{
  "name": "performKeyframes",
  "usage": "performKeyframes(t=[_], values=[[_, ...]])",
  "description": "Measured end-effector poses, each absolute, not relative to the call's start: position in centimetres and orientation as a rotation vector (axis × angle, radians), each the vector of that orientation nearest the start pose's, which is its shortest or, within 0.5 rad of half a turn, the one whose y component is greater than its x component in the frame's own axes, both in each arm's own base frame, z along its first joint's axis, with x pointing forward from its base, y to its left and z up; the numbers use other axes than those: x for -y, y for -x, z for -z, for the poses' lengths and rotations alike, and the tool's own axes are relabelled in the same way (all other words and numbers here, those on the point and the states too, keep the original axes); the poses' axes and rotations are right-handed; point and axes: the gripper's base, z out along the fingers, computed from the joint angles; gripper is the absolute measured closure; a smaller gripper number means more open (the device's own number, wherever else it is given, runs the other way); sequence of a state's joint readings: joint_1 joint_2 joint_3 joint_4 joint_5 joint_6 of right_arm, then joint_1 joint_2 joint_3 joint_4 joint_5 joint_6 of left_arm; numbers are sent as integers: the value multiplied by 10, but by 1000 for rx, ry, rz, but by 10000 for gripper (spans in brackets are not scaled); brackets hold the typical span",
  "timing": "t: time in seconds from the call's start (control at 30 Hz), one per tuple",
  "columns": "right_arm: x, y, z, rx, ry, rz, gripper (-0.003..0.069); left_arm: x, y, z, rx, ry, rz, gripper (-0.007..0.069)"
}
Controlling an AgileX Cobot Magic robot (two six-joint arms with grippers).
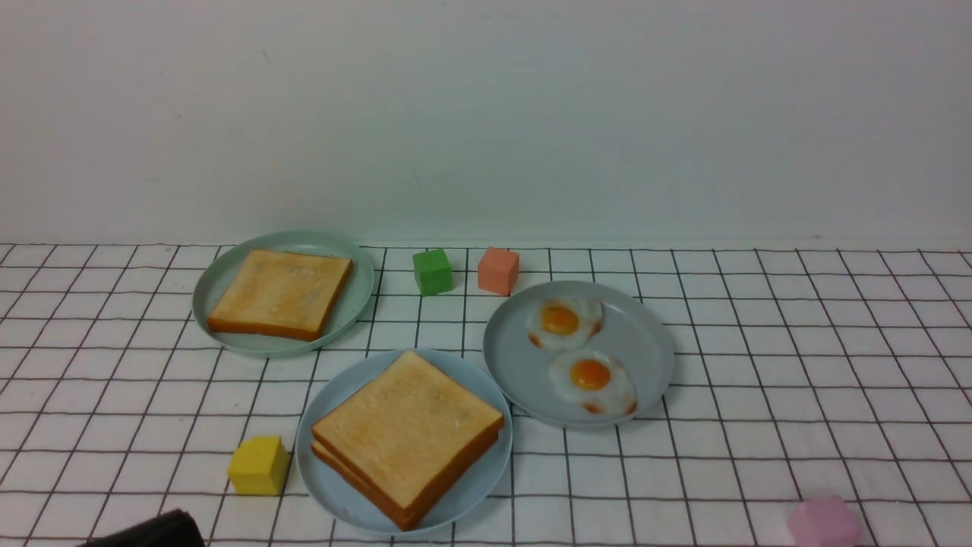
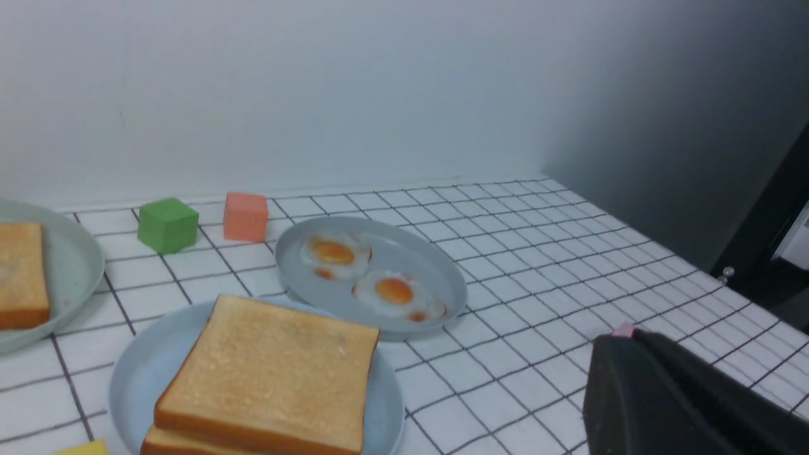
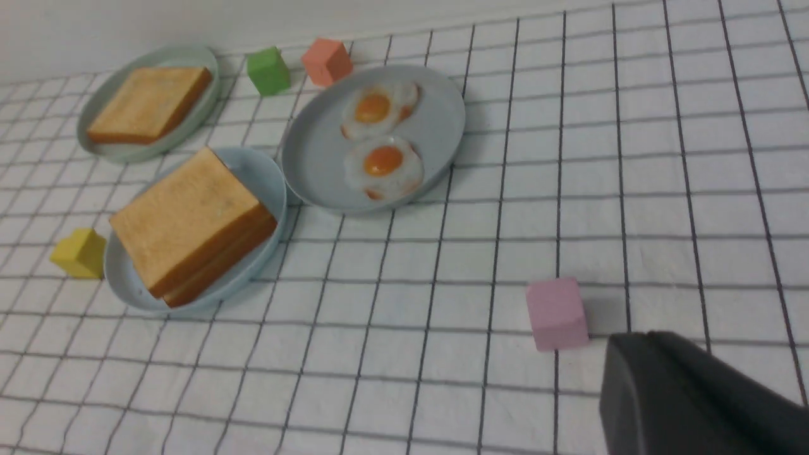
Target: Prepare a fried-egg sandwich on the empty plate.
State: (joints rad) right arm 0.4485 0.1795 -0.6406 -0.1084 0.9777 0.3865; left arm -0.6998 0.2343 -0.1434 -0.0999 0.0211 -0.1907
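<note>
With both grippers closed and empty, the left gripper (image 2: 682,398) sits left of the sandwich (image 2: 268,376); the right gripper (image 3: 695,398) sits beside a pink cube (image 3: 556,313).

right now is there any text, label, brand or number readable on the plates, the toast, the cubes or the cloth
None: no readable text in any view.
The round light-blue plastic plate with the stacked square golden toast slices, the pale green plate and the grey plate are plain.
The green, salmon, yellow and pink cubes show blank faces.
The white cloth carries only a black grid.
</note>
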Motion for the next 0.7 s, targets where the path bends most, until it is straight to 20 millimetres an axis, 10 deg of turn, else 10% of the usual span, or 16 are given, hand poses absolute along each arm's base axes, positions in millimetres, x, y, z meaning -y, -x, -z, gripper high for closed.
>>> performKeyframes(t=[0.7], values=[[-1,-31,-304,-1819,-40,-282,666,49,-57,-218,-1780,-380,725,638]])
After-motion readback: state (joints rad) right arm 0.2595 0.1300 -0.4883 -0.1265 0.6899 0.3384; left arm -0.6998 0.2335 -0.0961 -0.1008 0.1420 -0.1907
